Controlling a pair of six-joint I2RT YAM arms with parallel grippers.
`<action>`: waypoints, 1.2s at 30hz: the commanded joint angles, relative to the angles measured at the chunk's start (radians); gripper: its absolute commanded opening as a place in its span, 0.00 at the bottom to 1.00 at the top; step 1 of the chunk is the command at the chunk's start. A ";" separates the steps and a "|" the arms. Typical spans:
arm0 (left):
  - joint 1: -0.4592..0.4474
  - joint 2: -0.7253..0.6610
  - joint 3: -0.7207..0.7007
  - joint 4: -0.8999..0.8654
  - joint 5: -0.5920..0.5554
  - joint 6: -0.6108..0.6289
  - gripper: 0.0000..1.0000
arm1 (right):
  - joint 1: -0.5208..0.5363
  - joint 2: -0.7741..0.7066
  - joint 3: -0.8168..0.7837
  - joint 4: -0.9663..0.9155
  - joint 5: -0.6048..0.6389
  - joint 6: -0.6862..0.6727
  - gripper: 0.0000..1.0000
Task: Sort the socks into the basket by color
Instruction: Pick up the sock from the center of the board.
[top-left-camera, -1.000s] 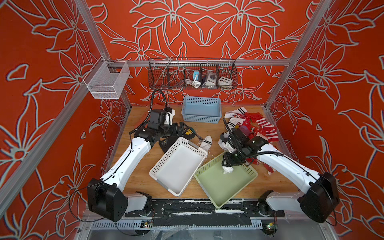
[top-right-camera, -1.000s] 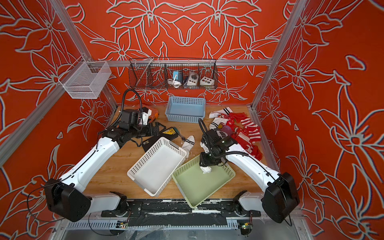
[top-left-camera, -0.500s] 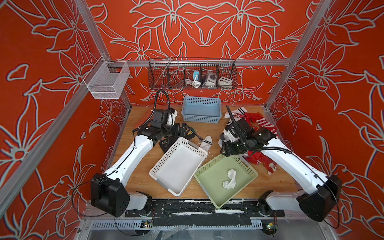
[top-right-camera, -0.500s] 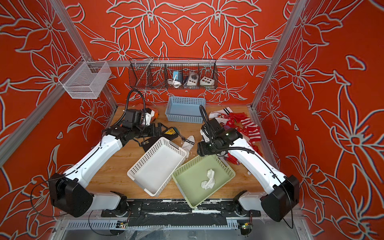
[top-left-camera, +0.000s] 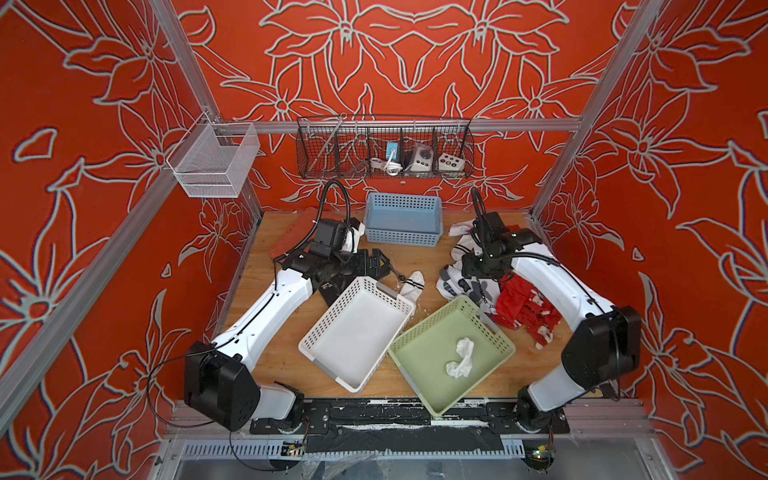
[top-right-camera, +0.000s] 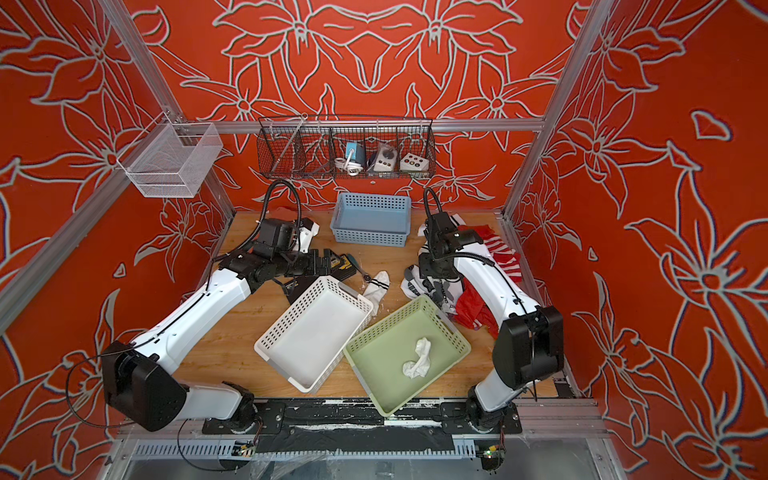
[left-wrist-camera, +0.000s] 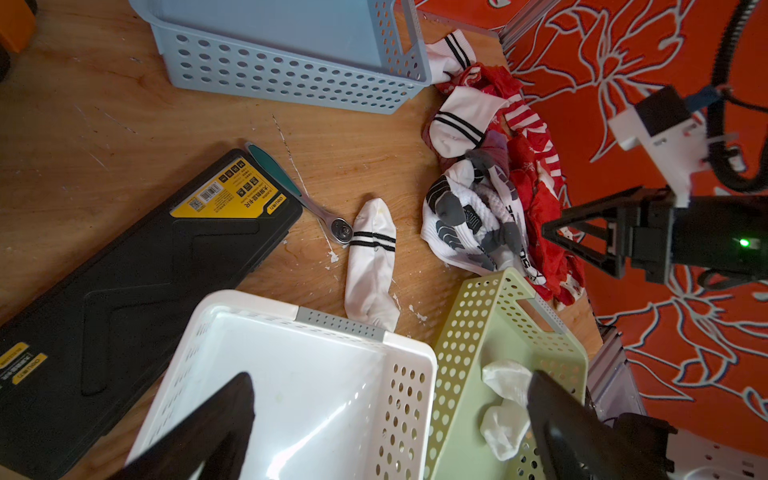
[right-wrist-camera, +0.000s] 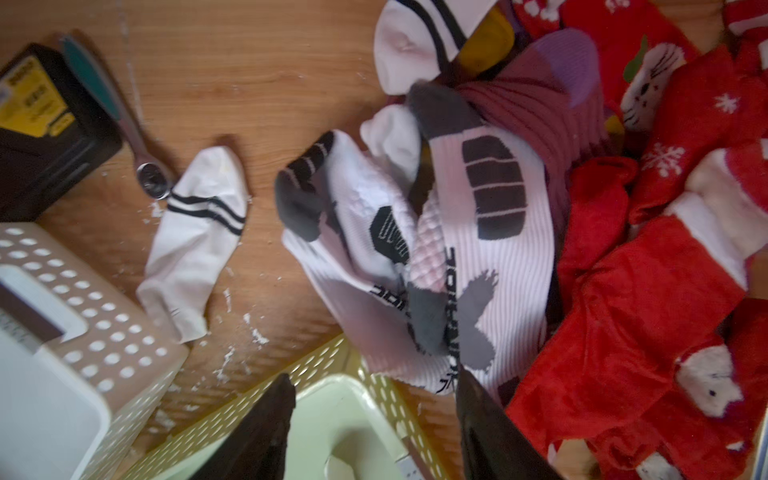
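Observation:
A crumpled white sock (top-left-camera: 460, 362) lies alone in the green basket (top-left-camera: 428, 357). The white basket (top-left-camera: 353, 332) and the blue basket (top-left-camera: 402, 219) hold nothing. At the right lies a pile of white socks with grey and black marks (right-wrist-camera: 478, 257), red socks (right-wrist-camera: 665, 266) and a purple sock (right-wrist-camera: 540, 95). One white sock with black stripes (left-wrist-camera: 370, 257) lies apart beside the white basket. My right gripper (right-wrist-camera: 374, 419) hangs open and empty over the green basket's corner, at the edge of the pile. My left gripper (left-wrist-camera: 386, 419) is wide open and empty above the white basket.
A black tool case (left-wrist-camera: 145, 266) and a ratchet wrench (left-wrist-camera: 299, 195) lie on the wooden table under my left arm. A black wire rack (top-left-camera: 384, 149) with small devices hangs on the back wall. A white mesh bin (top-left-camera: 212, 160) hangs at the left.
My right gripper let go of the white sock in the green basket, then rose and moved back to the sock pile. The left arm shifted only slightly.

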 joint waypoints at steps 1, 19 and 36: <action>-0.010 0.011 0.011 0.002 0.013 -0.003 1.00 | -0.032 0.061 0.020 0.021 0.100 -0.020 0.64; -0.020 0.042 0.049 -0.012 0.039 0.028 1.00 | -0.089 0.220 0.006 0.131 0.150 -0.011 0.51; -0.022 0.050 0.050 -0.007 0.057 0.030 1.00 | -0.090 0.140 0.016 0.130 0.159 -0.010 0.21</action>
